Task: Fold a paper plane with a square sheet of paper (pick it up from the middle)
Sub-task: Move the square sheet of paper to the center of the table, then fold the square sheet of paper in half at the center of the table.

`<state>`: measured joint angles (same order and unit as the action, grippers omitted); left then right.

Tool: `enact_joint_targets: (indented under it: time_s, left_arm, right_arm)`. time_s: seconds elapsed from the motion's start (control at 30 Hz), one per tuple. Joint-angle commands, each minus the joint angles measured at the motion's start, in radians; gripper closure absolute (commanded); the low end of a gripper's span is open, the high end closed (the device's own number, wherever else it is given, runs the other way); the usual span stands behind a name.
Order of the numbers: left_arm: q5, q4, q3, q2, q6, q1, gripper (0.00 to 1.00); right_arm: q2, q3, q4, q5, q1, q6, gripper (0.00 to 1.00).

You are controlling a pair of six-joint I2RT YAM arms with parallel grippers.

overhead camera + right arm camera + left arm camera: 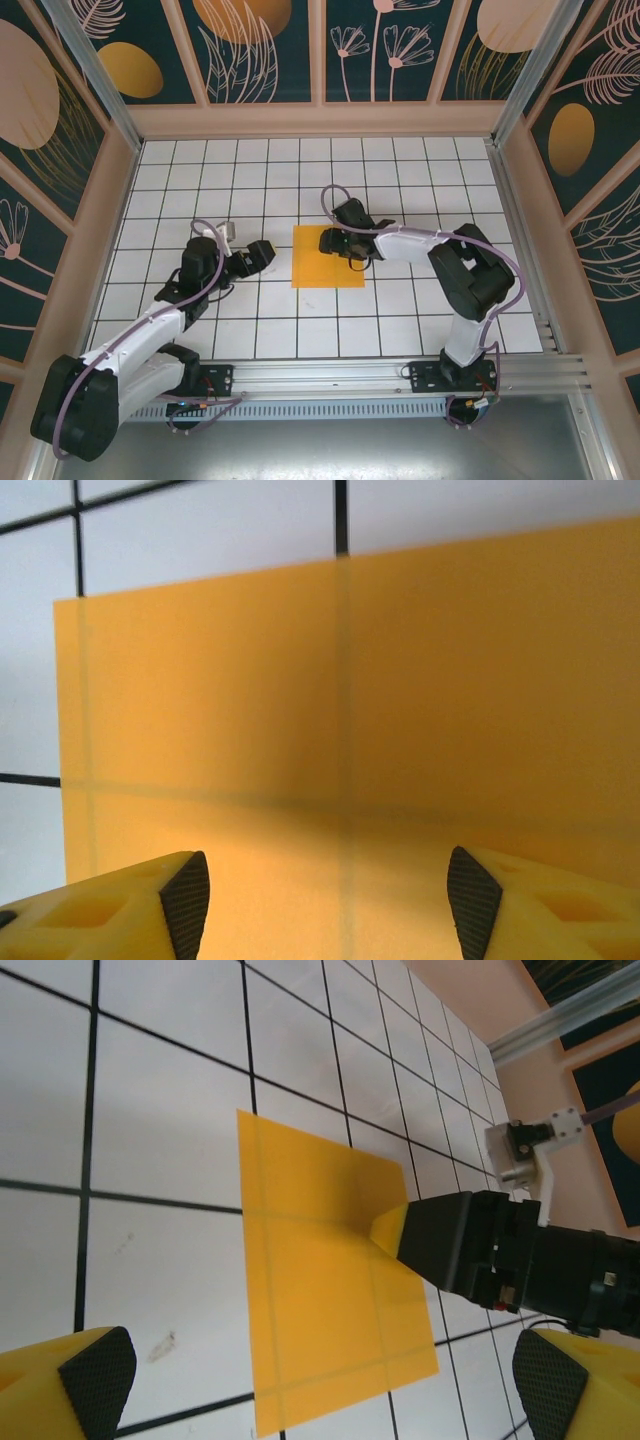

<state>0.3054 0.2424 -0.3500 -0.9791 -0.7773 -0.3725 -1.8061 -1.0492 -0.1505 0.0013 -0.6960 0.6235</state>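
Lying flat on the white tiled table [200, 160], the square sheet of paper [328, 257] sits mid-table between the two arms. The right gripper [340, 243] hangs low over its far right part, fingers spread wide around nothing. The left gripper [262, 254] hovers just left of the sheet, even wider and empty.

Brightness: bright and even across the white worktop [400, 320], lit from overhead.
Shadows: soft grey patches lie under the left arm [150, 340] and the right arm [460, 270]. A dim band crosses the square sheet of paper [400, 680] near the right hand [330, 895].
Focus: the top view is crisp. The right wrist close-up is soft, and the grid lines [342, 680] look hazy through the paper.
Distortion: the walls [260, 50] splay outward at the top view's edges.
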Motion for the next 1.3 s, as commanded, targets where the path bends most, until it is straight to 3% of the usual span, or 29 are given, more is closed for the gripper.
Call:
enact_joint_targets:
  time_s: [0.0,0.2,0.37,0.5,0.63,1.27]
  left_arm:
    - [-0.084,0.032,-0.027,0.0,0.043,-0.002,0.01]
    - [-0.201,0.063,-0.027,-0.025,0.032,-0.002,0.01]
    - [-0.135,0.067,-0.071,-0.092,0.046,-0.002,0.01]
    - [-0.035,0.099,-0.106,-0.171,0.053,-0.002,0.01]
    - [-0.005,0.109,-0.116,-0.207,0.05,-0.002,0.01]
    - [-0.029,0.087,-0.11,-0.202,0.059,-0.002,0.01]
  right_arm:
    - [-0.005,-0.103,-0.134,0.15,-0.027,-0.032,0.29]
    - [-0.085,-0.225,-0.344,0.288,-0.12,0.114,0.22]
    - [-0.171,-0.297,-0.421,0.286,-0.137,0.188,0.14]
    - [-0.199,-0.32,-0.411,0.248,-0.137,0.174,0.12]
    - [-0.216,-0.337,-0.426,0.246,-0.133,0.152,0.09]
    - [-0.289,-0.322,-0.404,0.163,-0.138,0.052,0.03]
